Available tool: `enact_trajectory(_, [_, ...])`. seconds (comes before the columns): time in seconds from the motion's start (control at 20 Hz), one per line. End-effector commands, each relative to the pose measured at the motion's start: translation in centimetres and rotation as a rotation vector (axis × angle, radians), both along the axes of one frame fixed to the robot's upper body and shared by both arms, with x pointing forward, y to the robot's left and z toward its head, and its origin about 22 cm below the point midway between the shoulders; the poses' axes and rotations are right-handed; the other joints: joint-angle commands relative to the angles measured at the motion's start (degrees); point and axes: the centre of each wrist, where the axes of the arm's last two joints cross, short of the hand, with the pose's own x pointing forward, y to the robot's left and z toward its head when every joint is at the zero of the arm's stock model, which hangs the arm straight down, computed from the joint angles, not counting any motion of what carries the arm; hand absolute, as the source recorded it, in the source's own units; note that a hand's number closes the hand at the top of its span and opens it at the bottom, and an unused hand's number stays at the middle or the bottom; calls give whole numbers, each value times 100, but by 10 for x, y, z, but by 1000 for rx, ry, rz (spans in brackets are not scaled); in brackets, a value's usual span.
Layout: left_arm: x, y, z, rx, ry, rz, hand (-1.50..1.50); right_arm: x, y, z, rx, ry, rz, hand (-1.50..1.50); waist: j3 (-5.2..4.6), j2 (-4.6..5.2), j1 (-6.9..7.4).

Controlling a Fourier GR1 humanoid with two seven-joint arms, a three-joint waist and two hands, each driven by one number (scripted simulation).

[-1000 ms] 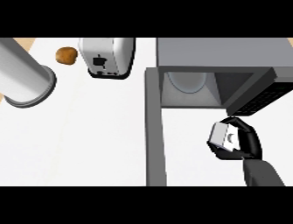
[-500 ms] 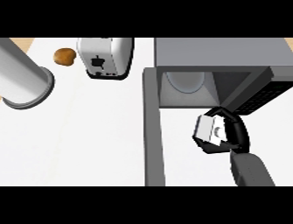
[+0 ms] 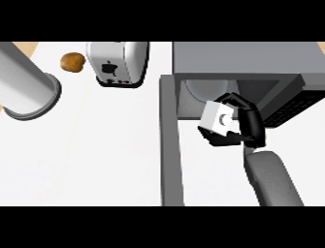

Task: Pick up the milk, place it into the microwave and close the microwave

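Observation:
A white milk carton [image 3: 218, 117] is held in my right hand [image 3: 245, 127], whose black fingers curl round it. Hand and carton hover just in front of the open mouth of the grey microwave [image 3: 251, 58], at the lower edge of its dark cavity [image 3: 215, 94]. The microwave door [image 3: 170, 140] stands swung open, seen edge-on as a long grey strip running toward me at the left of the hand. A pale grey cylinder stands on the counter at the upper left.
A white toaster [image 3: 118, 63] stands at the back, left of the microwave. A small brown round object [image 3: 73, 61] lies beside the toaster. The white counter [image 3: 86, 155] spreads left of the open door.
My right hand has carried the milk carton up and to the left, from the counter in front of the microwave to the edge of its opening. The pale grey cylinder has stayed still.

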Motion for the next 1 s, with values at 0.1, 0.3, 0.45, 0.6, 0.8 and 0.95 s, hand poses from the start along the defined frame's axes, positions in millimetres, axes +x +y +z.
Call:
enact_trajectory(0.1, [5, -4, -6, -2, -19, -7, -150, 51, 34, 30, -96, -14, -62, 150, 3, 39, 108])
enact_trajectory(0.3, [-1, 11, 4, 2, 2, 7, -150, 68, 37, 45, -224, 7, -86, 150, 3, 33, 125])
enact_trajectory(0.45, [7, 8, -7, 1, 15, -7, -150, 81, 44, 35, -262, 21, -114, 150, 4, 63, 158])
enact_trajectory(0.6, [9, 3, -4, 9, -14, -29, -150, 96, 27, 42, -304, 21, -181, 150, 7, 93, 234])
enact_trajectory(0.8, [13, 9, 0, 9, -2, -46, -150, 103, 29, 43, -337, 35, -250, 150, 11, 139, 331])
enact_trajectory(0.95, [14, -3, -7, 3, -12, -46, -150, 115, 25, 61, -322, 11, -280, 150, 13, 173, 403])
